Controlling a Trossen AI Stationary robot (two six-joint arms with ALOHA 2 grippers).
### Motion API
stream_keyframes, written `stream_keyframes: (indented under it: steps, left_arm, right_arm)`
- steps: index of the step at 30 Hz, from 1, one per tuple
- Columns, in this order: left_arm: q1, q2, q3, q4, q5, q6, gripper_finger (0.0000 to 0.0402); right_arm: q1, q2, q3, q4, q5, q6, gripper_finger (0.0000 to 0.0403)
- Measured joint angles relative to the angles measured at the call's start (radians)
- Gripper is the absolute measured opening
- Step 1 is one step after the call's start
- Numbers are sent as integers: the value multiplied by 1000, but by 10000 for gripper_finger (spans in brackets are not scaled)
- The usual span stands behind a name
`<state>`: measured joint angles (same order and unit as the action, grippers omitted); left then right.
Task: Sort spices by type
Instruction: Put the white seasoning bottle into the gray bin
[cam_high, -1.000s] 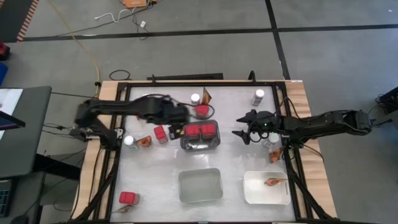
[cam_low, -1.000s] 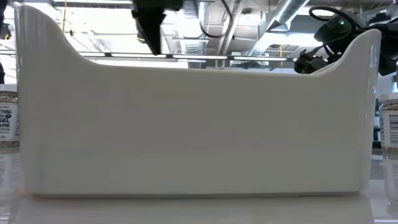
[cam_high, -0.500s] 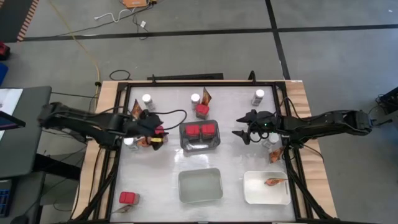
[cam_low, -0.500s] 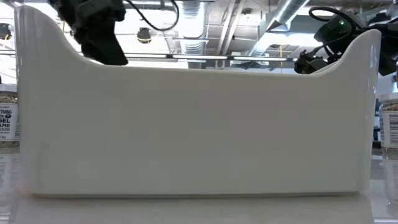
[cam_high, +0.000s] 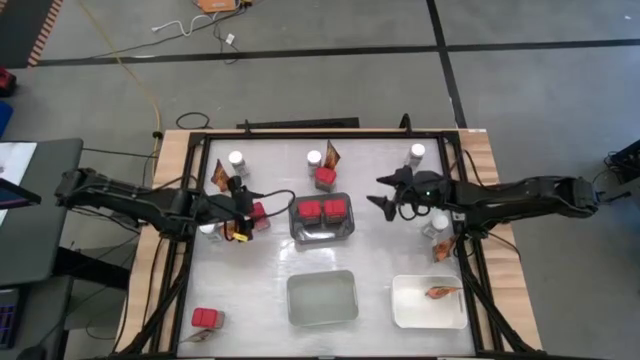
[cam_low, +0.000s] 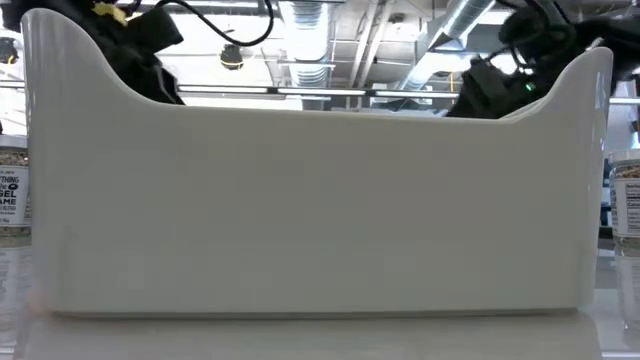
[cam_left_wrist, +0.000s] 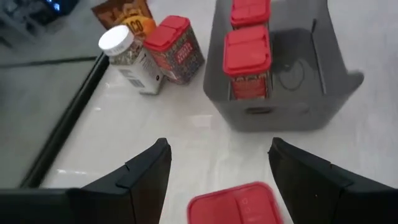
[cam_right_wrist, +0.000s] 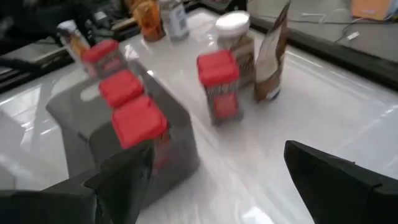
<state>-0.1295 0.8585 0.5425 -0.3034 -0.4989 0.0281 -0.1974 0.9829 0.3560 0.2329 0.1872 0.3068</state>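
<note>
Left gripper (cam_left_wrist: 217, 180): dark blunt fingers apart, poised over boxy red-lidded container (cam_left_wrist: 235, 204) at 9 o'clock of table | grey tray (cam_high: 321, 230): smooth walls, two red containers (cam_high: 322, 210) inside, centre | right gripper (cam_high: 388, 198): fingers apart, nothing held, 3 o'clock of tray

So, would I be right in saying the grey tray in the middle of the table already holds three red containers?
Not quite: the grey tray holds two red containers, not three. The high view shows the pair side by side in it, and the left wrist view agrees.
</note>
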Motion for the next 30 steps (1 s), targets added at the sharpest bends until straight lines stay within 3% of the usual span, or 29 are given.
stream_keyframes:
  steps: [4, 11, 18, 23, 30]
  left_arm:
    - [0, 0, -21, 9, 1, -35, 258]
    - [15, -1, -26, 53, 1, -108, 258]
    - [19, -2, -25, 83, 20, -120, 258]
    - [19, -2, -25, 84, 23, -148, 258]
    - [18, -2, -25, 84, 23, -168, 258]
  right_arm:
    - [-1, 5, 130, -156, 50, -7, 385]
    - [-3, 5, 377, -582, 131, 19, 385]
    - [-41, 6, 585, -1151, 133, 302, 385]
    - [-70, 43, 658, -1534, 102, 451, 385]
    - [-23, 93, 666, -1707, 1, 408, 385]
